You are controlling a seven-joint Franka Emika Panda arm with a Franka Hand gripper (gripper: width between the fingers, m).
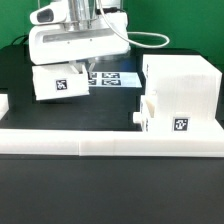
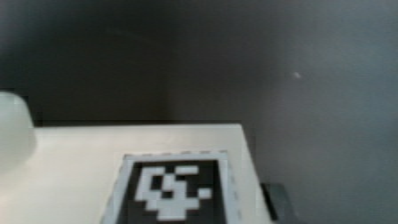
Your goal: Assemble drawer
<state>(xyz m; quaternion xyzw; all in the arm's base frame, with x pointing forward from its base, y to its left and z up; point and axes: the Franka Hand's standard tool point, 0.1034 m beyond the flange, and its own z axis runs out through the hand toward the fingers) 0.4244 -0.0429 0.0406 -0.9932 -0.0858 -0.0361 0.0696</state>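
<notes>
Two small boxes are in view: one [image 1: 62, 83] is held centre-left in the pincer [image 1: 75, 62], just above the table, the other [image 1: 148, 112] is slid into the housing [image 1: 182, 92] at right on the table [image 1: 110, 185], so assembly looks under way.

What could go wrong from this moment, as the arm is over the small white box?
1. The gripper holds the small box by one wall; the box might slip.
2. The housing stands close to the border rail, with another small box slid into it; a careless approach might knock them.
</notes>
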